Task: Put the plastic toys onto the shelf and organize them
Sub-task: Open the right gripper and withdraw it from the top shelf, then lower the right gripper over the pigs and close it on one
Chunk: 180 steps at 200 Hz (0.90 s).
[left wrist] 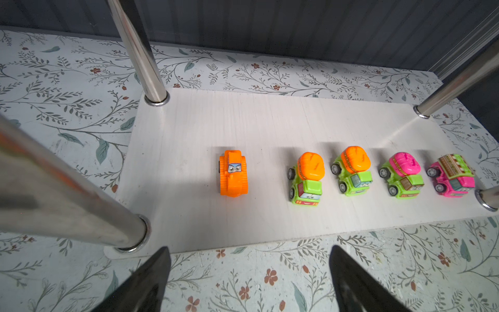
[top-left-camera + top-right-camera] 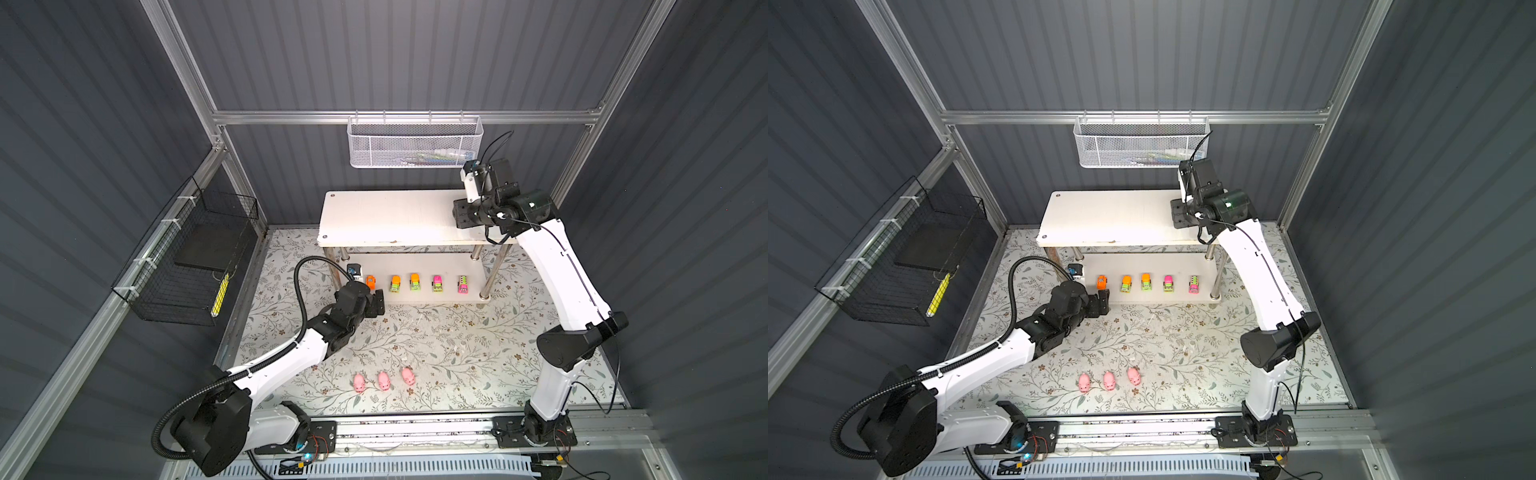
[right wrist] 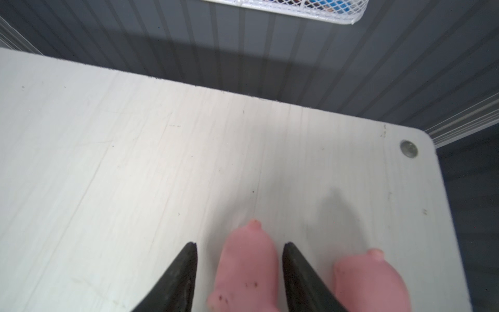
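Counting the toys gives ten: five cars and five pigs. All five cars stand in one row on the lower board (image 1: 189, 127) of the white shelf (image 2: 374, 216): an orange tractor (image 1: 233, 173), a green mixer with an orange drum (image 1: 306, 179), a second green mixer with an orange drum (image 1: 352, 174), a green mixer with a pink drum (image 1: 402, 175) and a pink truck (image 1: 452, 175). Their long axes run parallel, across the board, with the painted faces toward its front edge.

Three pigs (image 2: 359, 382) (image 2: 384, 381) (image 2: 408, 376) lie in a row on the flowered counter (image 2: 457, 340), well in front of the shelf. Their long axes are roughly parallel and the darker snouts point toward the robot's bases. Two more sit side by side at the right end of the top board, an inner pig (image 3: 247, 264) and a corner pig (image 3: 370, 281), small nubbed ends toward the back wall.

The right jaws straddle the inner pig, parted a little wider than it, not gripping. The left jaws stand wide with nothing between them, just in front of the lower board near the tractor.
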Each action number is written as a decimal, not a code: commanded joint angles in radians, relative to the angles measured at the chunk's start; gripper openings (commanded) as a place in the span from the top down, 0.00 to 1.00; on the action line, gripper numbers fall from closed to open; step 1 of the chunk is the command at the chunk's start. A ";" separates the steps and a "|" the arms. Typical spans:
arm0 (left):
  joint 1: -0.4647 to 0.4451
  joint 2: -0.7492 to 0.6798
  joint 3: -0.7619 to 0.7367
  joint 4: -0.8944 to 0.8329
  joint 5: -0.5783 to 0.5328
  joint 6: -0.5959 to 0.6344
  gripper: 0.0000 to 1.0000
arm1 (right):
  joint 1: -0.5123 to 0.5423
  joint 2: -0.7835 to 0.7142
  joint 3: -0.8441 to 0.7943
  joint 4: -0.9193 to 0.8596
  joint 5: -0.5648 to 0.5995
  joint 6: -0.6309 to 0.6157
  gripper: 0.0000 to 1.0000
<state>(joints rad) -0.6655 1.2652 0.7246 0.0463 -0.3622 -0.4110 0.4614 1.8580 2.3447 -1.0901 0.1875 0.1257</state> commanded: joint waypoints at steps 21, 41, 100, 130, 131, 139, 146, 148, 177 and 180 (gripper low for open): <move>0.010 0.014 0.029 0.001 0.013 0.008 0.08 | -0.001 -0.142 -0.106 0.142 -0.091 -0.018 0.37; 0.009 0.020 0.032 0.000 0.015 0.007 0.09 | 0.005 -0.254 -0.249 0.270 -0.122 -0.021 0.34; 0.010 0.033 0.043 -0.005 0.014 0.003 0.09 | 0.081 -0.611 -0.661 0.548 -0.165 -0.095 0.29; 0.010 0.028 0.044 -0.011 0.003 0.000 0.09 | 0.155 -0.771 -0.863 0.568 -0.168 -0.104 0.29; 0.010 0.028 0.044 -0.011 0.002 0.000 0.09 | 0.157 -0.777 -0.872 0.569 -0.167 -0.103 0.29; 0.010 0.024 0.042 -0.013 -0.003 0.000 0.09 | 0.184 -0.816 -0.932 0.570 -0.159 -0.098 0.29; 0.011 0.021 0.043 -0.013 -0.007 0.000 0.09 | 0.205 -0.846 -0.975 0.564 -0.163 -0.085 0.29; 0.011 0.021 0.041 -0.014 -0.008 0.000 0.09 | 0.211 -0.853 -0.987 0.561 -0.163 -0.080 0.29; 0.012 0.003 0.035 -0.024 -0.036 0.004 0.08 | 0.286 -0.907 -1.170 0.535 -0.176 0.040 0.29; 0.012 0.000 0.035 -0.026 -0.040 0.005 0.09 | 0.296 -0.907 -1.189 0.536 -0.180 0.056 0.29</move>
<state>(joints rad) -0.6590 1.2888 0.7357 0.0452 -0.3676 -0.4110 0.7074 0.9600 1.2659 -0.5465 0.0261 0.0780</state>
